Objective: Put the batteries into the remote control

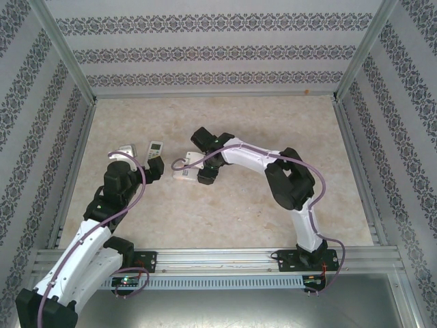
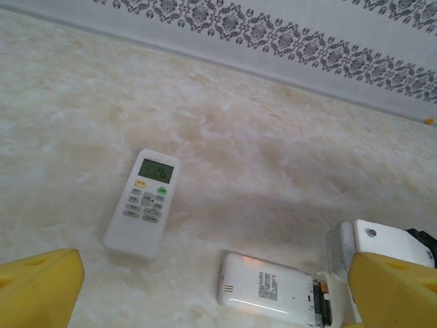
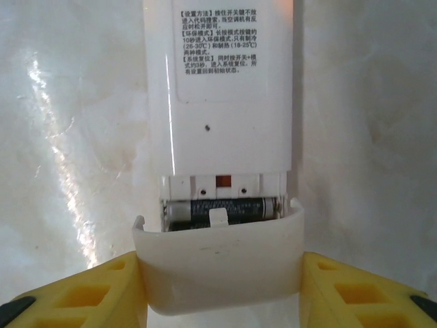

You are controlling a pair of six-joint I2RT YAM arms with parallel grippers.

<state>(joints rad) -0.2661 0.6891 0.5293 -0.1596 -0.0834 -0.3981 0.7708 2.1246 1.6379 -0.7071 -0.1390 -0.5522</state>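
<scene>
**Right gripper** [image 3: 220, 277], nearest the arm bases: its yellow fingers [image 3: 102, 290] press on either side of the white battery cover [image 3: 225, 249]. The cover stands at the right end of the face-down remote [image 3: 218, 89] and leaves the compartment uncovered.

**Battery** [image 3: 252, 207]: one dark cylinder lies crosswise in that remote's open compartment, just left of the cover (a tab on the cover hides its middle). Further batteries cannot be made out.

**Left gripper** [image 1: 155, 169]: just left of the face-down remote, jaws spread wide and holding nothing.

**Face-up remote** [image 2: 143, 203]: lies on the marbled table [image 1: 225, 225], beyond and to the left of the face-down remote and apart from it, with its green display lit.

**Patterned wall** [image 2: 307, 41]: farthest from the face-down remote, along the table's back edge.
</scene>
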